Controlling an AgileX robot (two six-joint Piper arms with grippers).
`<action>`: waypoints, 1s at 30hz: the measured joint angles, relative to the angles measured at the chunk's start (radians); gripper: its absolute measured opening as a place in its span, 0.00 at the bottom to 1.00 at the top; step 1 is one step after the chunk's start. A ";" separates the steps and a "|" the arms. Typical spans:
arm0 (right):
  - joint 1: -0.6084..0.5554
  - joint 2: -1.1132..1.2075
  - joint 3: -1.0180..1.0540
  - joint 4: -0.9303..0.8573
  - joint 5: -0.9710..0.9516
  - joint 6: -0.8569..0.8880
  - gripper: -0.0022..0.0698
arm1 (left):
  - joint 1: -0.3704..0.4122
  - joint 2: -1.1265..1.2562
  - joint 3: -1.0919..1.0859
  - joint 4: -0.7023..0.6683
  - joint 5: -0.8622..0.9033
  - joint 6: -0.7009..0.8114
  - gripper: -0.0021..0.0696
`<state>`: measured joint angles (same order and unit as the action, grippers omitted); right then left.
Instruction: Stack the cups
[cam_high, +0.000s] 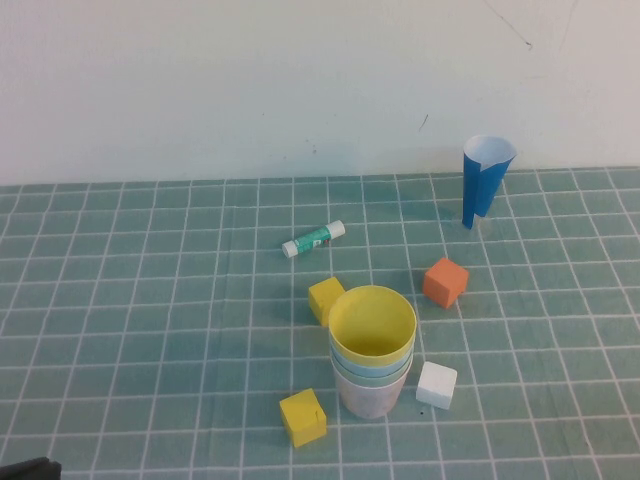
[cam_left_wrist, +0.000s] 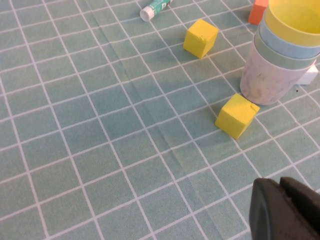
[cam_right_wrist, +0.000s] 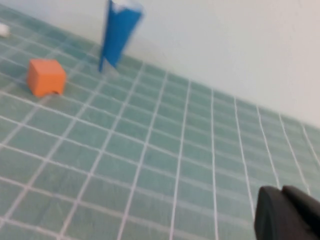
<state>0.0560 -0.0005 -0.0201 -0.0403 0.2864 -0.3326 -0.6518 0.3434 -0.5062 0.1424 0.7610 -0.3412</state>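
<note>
The cups stand nested in one upright stack (cam_high: 372, 352) at the middle of the table: yellow (cam_high: 372, 322) on top, then light blue and green rims, with the pink one (cam_high: 366, 398) at the bottom. The left wrist view shows the same stack (cam_left_wrist: 280, 55). My left gripper (cam_left_wrist: 279, 189) is shut and empty, high over the cloth, well to the stack's left and nearer the front edge; only its dark tip (cam_high: 28, 468) shows in the high view's corner. My right gripper (cam_right_wrist: 281, 194) is shut and empty over bare cloth, out of the high view.
Two yellow cubes (cam_high: 326, 298) (cam_high: 303, 417), a white cube (cam_high: 437, 385) and an orange cube (cam_high: 445, 282) ring the stack. A glue stick (cam_high: 313, 239) lies behind it. A blue-and-white paper cone (cam_high: 486, 178) stands at the back right by the wall.
</note>
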 joint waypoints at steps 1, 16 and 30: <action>-0.011 -0.005 0.017 -0.027 0.000 0.045 0.03 | 0.000 0.000 0.000 -0.002 0.000 0.000 0.03; -0.026 -0.011 0.043 -0.095 0.067 0.228 0.03 | 0.000 0.000 0.002 -0.017 0.008 0.004 0.03; -0.026 -0.013 0.043 -0.095 0.069 0.231 0.03 | 0.000 0.000 0.002 -0.018 0.008 0.004 0.03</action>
<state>0.0300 -0.0131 0.0228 -0.1353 0.3549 -0.1012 -0.6518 0.3434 -0.5040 0.1244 0.7688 -0.3373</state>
